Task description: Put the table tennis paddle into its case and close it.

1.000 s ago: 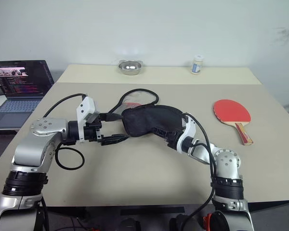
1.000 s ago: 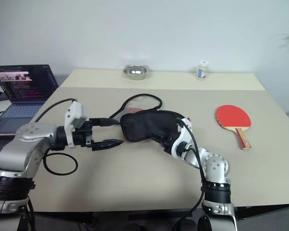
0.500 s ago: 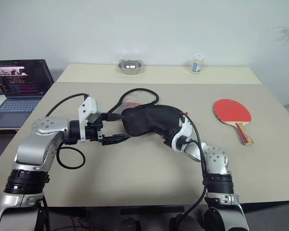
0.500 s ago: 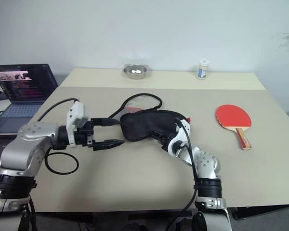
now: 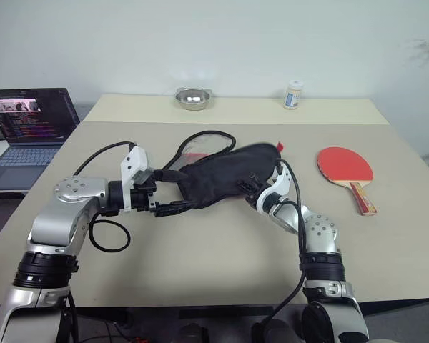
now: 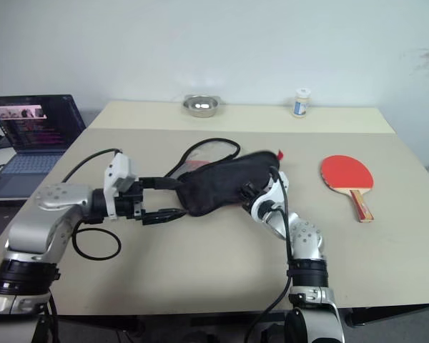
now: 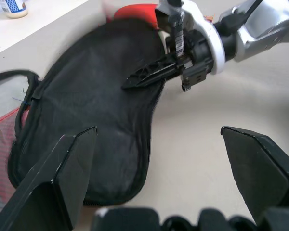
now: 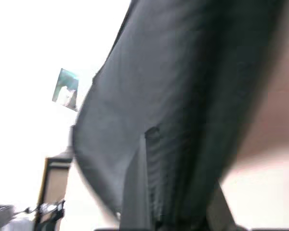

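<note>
The case (image 5: 225,174), soft black fabric with a zip seam along its rim, lies near the middle of the beige table (image 5: 200,264), and its right end is lifted clear of the surface. The right gripper (image 5: 254,187) has its 2 black fingers pinched together on the fabric at that raised end. A small red tab sticks out at the lifted tip, and a patch of red mesh shows at the case's far left end, inside a loop of the case's black rim.

The left gripper (image 5: 173,191) sits just beside the case's left end with its fingers spread wide, holding nothing.

The table tennis paddle (image 5: 345,168), a flat round red face with a striped wooden handle pointing toward the near edge, lies flat well to the right, close to the table's right edge, apart from the case. The broad near half of the table is bare.

At the far edge stand a round metal bowl (image 5: 193,98) and a small white bottle (image 5: 293,94). A laptop (image 5: 25,128) sits beyond the left edge.
</note>
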Controlling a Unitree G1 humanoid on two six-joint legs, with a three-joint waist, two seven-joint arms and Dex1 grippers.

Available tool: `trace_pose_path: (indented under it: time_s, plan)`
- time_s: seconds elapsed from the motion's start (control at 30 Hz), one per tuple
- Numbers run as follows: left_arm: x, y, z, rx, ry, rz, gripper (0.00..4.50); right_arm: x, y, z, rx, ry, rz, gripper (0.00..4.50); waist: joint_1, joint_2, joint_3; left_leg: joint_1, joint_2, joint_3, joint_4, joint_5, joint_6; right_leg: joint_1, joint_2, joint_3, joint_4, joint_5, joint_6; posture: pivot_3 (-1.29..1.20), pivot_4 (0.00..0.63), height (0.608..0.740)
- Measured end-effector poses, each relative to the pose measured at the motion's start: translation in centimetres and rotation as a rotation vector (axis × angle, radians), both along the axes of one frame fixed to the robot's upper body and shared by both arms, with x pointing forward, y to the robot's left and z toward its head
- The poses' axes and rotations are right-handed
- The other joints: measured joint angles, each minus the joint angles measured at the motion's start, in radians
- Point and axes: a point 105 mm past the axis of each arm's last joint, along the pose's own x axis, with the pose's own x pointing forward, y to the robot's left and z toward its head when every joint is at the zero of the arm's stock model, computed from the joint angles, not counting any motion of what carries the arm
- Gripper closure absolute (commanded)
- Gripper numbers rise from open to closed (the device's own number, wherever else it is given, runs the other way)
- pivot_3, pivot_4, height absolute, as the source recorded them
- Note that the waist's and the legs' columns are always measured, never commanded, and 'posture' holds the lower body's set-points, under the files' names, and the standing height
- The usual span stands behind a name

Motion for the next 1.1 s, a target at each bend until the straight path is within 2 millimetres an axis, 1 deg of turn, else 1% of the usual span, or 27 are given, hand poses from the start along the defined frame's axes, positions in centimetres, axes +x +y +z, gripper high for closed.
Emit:
trace_pose_path:
  time_s: [0.1,0.13,0.17,0.27,0.3,0.37,0.5,0.57,0.67,0.73,0.8,0.93,1.03,1.1]
  plan:
    - [0.0,-0.3,-0.1,-0.005,0.002,-0.003,0.00,-0.9,-0.1,3.0,-0.018,-0.093,0.109,4.44,0.000,0.000,0.000,0.000,0.000,0.000,0.000,0.000,0.000,0.000,0.000,0.000,0.000,0.000,0.000,0.00,0.150,0.740]
    - [0.0,-0.5,-0.2,-0.005,0.004,-0.008,0.00,-1.4,-0.6,3.7,-0.059,-0.134,0.169,4.44,0.002,0.000,0.000,0.000,0.000,-0.001,0.000,0.000,0.000,0.001,0.000,-0.001,-0.001,0.000,0.000,0.00,0.150,0.740]
    - [0.0,-0.5,-0.3,-0.004,0.007,-0.010,0.00,-1.9,-1.7,3.9,-0.120,-0.162,0.220,4.44,0.006,0.000,0.000,0.000,-0.001,-0.001,0.000,0.000,0.000,0.001,-0.001,-0.001,-0.001,0.000,0.000,0.00,0.150,0.740]
    - [0.0,-0.5,-0.4,-0.004,0.009,-0.008,0.00,-2.7,-5.3,3.2,-0.272,-0.164,0.293,4.44,0.008,0.000,0.000,-0.003,-0.002,-0.001,0.001,0.000,0.001,0.000,-0.002,-0.001,-0.003,0.000,0.000,0.00,0.150,0.740]
    - [0.0,-0.5,-0.4,-0.004,0.008,-0.007,0.00,-2.9,-6.2,3.0,-0.308,-0.159,0.311,4.44,0.006,0.000,0.000,-0.003,-0.002,0.000,0.000,0.000,0.001,0.000,-0.002,-0.001,-0.003,0.000,0.000,0.00,0.150,0.740]
    - [0.0,-0.8,-0.4,-0.006,0.006,-0.013,0.00,-3.6,-7.7,2.6,-0.387,-0.155,0.381,4.44,0.004,0.000,0.000,-0.003,-0.001,-0.001,0.000,0.000,0.001,-0.001,0.000,-0.001,-0.003,0.000,0.000,0.00,0.150,0.740]
    - [-0.2,-1.1,-0.4,0.000,0.002,-0.028,0.00,-4.3,-10.6,1.5,-0.542,-0.123,0.456,4.44,0.000,0.000,0.000,-0.003,0.001,-0.001,0.000,0.000,0.001,-0.001,0.003,0.000,-0.003,0.000,0.001,0.00,0.150,0.740]
    - [-0.3,-1.2,-0.5,0.003,0.007,-0.034,0.00,-4.7,-12.0,0.4,-0.618,-0.094,0.509,4.44,0.001,0.000,0.000,-0.003,0.001,-0.001,0.000,0.000,0.001,-0.001,0.004,-0.001,-0.003,0.000,0.001,0.00,0.150,0.740]
    - [-0.4,-1.3,-0.6,0.006,0.011,-0.038,0.00,-4.7,-13.4,-0.8,-0.695,-0.079,0.566,4.44,0.001,0.000,0.000,-0.003,0.001,-0.001,0.001,0.000,0.001,-0.001,0.004,0.000,-0.003,0.000,0.001,0.00,0.150,0.740]
    - [-0.4,-1.4,-0.6,0.006,0.011,-0.039,0.00,-4.4,-14.3,-1.6,-0.753,-0.077,0.604,4.44,0.001,0.000,0.000,-0.003,0.000,0.000,0.002,0.000,0.001,-0.001,0.004,0.000,-0.003,0.000,0.001,0.00,0.150,0.740]
    - [-0.4,-1.4,-0.7,0.007,0.012,-0.040,0.00,-3.7,-14.7,-1.7,-0.801,-0.097,0.622,4.44,0.000,0.000,0.000,-0.003,0.000,0.000,0.002,0.000,0.001,-0.001,0.004,0.001,-0.003,0.000,0.001,0.00,0.150,0.740]
    - [-0.5,-1.5,-0.7,0.009,0.013,-0.044,0.00,-0.6,-14.2,-0.5,-0.863,-0.180,0.598,4.44,-0.001,0.000,0.000,-0.002,0.001,0.001,0.002,0.000,0.001,-0.002,0.005,0.001,-0.002,0.000,0.001,0.00,0.150,0.740]
    - [-0.5,-1.5,-0.7,0.010,0.013,-0.048,0.00,1.4,-13.4,0.1,-0.887,-0.225,0.564,3.81,0.002,0.000,0.000,-0.003,0.001,0.000,0.002,0.000,0.000,-0.002,0.005,0.001,-0.002,0.000,0.001,0.00,0.150,0.740]
    - [-0.5,-1.6,-0.8,0.011,0.015,-0.052,0.00,2.1,-13.5,0.2,-0.908,-0.235,0.551,3.14,0.003,0.000,0.000,-0.003,0.001,0.000,0.002,0.000,0.000,-0.002,0.004,0.001,-0.002,0.000,0.001,0.00,0.150,0.740]
